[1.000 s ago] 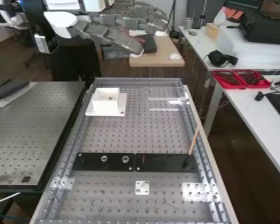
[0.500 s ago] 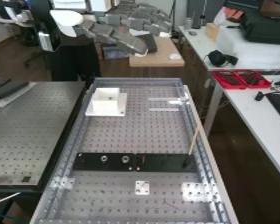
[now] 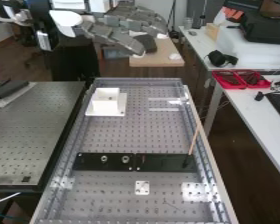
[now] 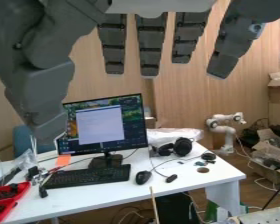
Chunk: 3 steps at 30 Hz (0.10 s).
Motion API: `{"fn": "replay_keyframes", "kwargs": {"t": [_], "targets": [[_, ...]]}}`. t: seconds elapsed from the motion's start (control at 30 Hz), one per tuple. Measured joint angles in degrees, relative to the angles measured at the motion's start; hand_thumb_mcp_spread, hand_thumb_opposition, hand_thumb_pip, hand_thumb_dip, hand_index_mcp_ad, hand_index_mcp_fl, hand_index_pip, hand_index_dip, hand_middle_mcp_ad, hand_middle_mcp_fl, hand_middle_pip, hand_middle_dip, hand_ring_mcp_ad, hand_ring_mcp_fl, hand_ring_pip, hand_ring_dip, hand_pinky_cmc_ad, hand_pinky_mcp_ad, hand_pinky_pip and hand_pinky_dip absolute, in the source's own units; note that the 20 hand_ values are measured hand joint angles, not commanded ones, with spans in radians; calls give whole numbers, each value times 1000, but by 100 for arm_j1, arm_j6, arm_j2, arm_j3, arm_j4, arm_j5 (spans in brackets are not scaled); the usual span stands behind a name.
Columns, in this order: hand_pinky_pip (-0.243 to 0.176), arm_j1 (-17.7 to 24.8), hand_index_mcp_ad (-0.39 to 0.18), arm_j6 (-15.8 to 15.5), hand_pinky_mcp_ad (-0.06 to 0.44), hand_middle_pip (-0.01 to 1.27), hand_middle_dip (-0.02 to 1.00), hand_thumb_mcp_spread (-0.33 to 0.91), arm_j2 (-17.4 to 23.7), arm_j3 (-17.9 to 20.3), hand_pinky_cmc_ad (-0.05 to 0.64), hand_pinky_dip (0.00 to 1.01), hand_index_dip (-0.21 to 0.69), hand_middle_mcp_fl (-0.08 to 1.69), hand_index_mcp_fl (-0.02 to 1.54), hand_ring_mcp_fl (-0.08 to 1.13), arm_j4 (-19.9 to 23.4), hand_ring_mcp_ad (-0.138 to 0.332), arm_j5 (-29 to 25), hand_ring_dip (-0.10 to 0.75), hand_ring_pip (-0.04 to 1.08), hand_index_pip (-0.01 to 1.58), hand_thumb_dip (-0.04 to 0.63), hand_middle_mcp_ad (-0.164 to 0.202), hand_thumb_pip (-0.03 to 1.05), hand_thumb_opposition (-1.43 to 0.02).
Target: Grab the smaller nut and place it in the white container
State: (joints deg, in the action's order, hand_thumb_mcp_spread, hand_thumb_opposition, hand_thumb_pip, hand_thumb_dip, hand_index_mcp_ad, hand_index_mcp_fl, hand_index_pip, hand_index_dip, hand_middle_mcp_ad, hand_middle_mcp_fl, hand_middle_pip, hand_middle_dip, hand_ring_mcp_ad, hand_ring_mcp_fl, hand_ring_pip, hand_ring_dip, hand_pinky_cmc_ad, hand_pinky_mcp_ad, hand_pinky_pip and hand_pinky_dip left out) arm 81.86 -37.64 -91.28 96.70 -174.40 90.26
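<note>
From the high view's centre, we see the empty hand towards twelve o'clock with fingers loosely extended, the white container at ten and the larger nut at seven, but cannot place the smaller nut.

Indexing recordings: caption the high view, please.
Open fingers high up; larger nut and bearing stand on the black bar, white container beyond.

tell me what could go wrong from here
The larger nut and the bearing stand close together on the flat black bar, so the robot hand might tip one or take the wrong part. The thin stick rising near the bar's end could get knocked. A careless drop might land on the white container's base rather than inside.
</note>
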Motion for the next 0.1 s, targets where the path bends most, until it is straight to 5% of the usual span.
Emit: {"fn": "replay_keyframes", "kwargs": {"t": [0.1], "targets": [[-61,-11,-101,8,297,120,255,281,-33,-27,379,295,326,143,190,0,-51,127,67,152,93,91,173,66,602,-757]]}}
